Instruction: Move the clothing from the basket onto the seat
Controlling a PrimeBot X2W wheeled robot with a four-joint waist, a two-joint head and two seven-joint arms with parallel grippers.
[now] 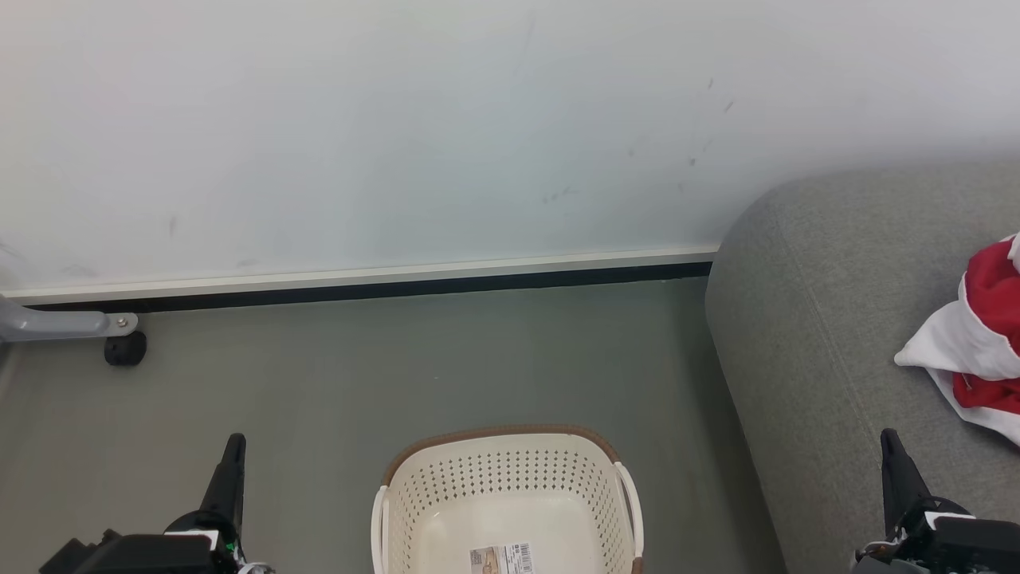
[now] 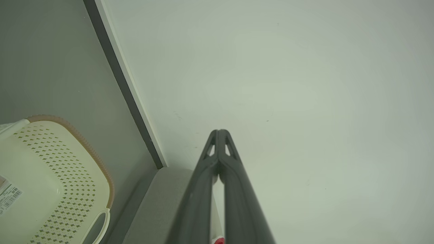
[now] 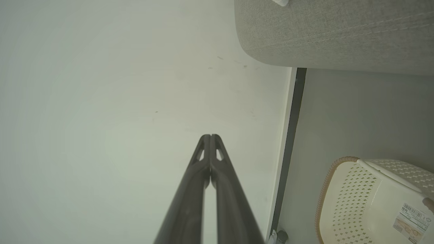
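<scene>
The cream basket with a brown rim stands on the floor at the bottom centre of the head view; what shows of its inside holds just a barcode sticker. It shows too as the basket and the basket. Red and white clothing lies on the grey seat at the right edge. My left gripper is shut, left of the basket. My right gripper is shut over the seat's front. Shut fingertips meet at the left gripper and the right gripper.
A white wall with a pale skirting and dark strip runs behind the grey-green floor. A grey metal leg with a black foot sits at the far left by the wall.
</scene>
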